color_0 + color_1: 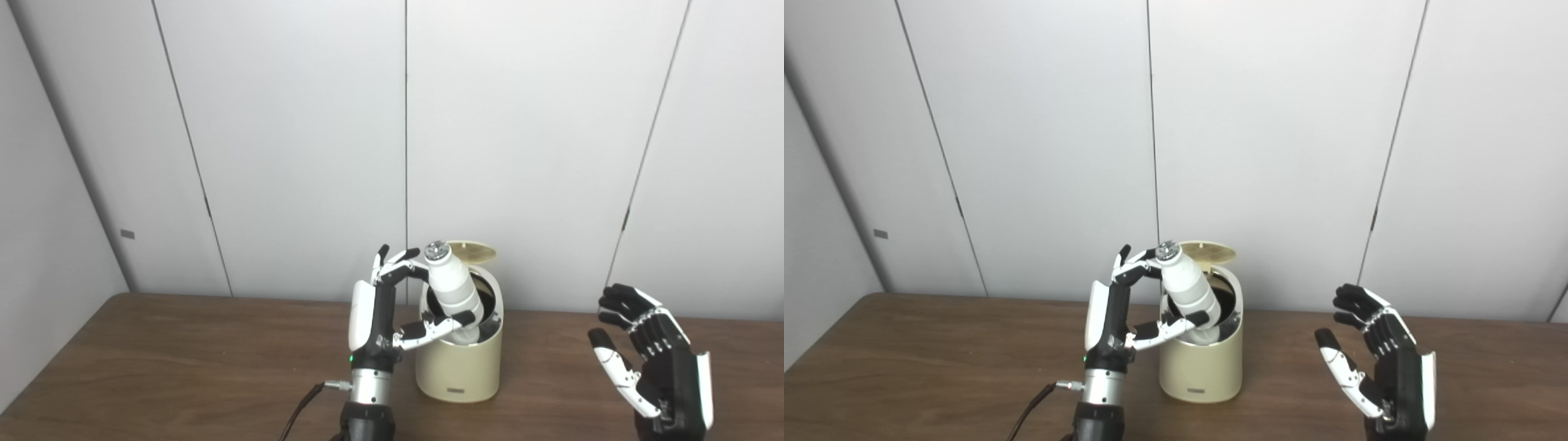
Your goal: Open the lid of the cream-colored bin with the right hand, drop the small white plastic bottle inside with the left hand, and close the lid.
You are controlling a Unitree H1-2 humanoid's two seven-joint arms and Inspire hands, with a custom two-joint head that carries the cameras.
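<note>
Left eye view | left hand [380, 318] grips ribbed bottle [452, 288] | bin [459, 367] seemingly glossy

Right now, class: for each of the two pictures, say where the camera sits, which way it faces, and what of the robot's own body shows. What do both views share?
Left eye view: on the head, left side, facing forward and down at the table and wall; both arms enter from below.
Right eye view: beside it, a little to the right, facing the same way; everything sits further left in the picture.
Shared: the left hand shut on the bottle, bottle base in the bin, lid raised, and the right hand open and apart.
</note>
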